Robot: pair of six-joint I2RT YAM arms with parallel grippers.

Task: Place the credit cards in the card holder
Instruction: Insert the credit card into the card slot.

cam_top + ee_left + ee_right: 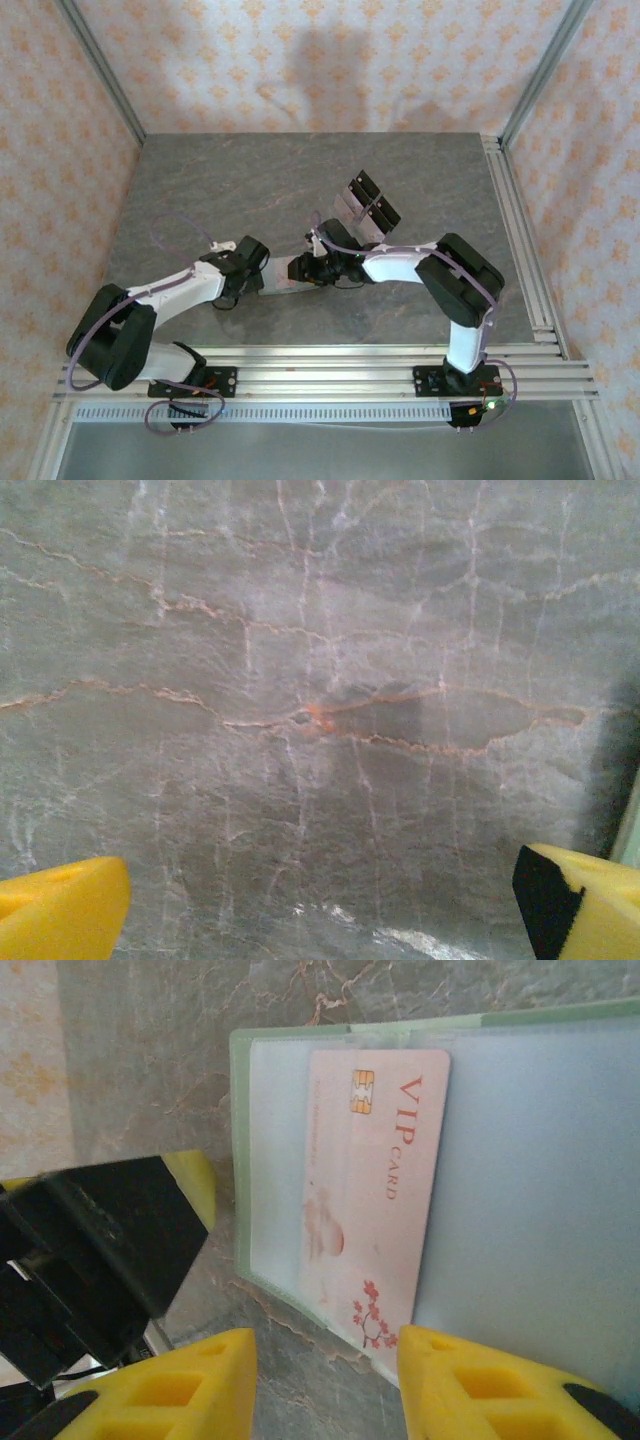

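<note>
Right wrist cam is giving me the only readable text right now. The card (375,1180) is saying "VIP CARD" in reddish letters, running sideways from where I'm looking. There's a gold chip just beside the words and a little red blossom print near its lower end. No brand name that I can make out, anything smaller is just blur.

The card is pale pinkish and it's lying on the frosted inside of the card holder (540,1160). The holder is sitting open flat on the table (300,680), green border showing along its left and top edges. The card's lower end is reaching right down to the holder's near edge. Whether it's actually tucked into a sleeve, I can't tell.

The right gripper (325,1370) is hanging just off that near edge with its yellow fingers (200,1380) apart and only bare marble between them. The right-hand finger is sitting very close to the card's corner, and I can't tell if it's touching.

The left gripper (320,900) is spread wide, one finger in each bottom corner of its own view. It's gripping nothing, with just grey veined tabletop under it.

From the top cam I'm seeing both grippers low over the middle of the table, facing each other with the holder between them. A clear tray (368,208) is sitting further back.
</note>
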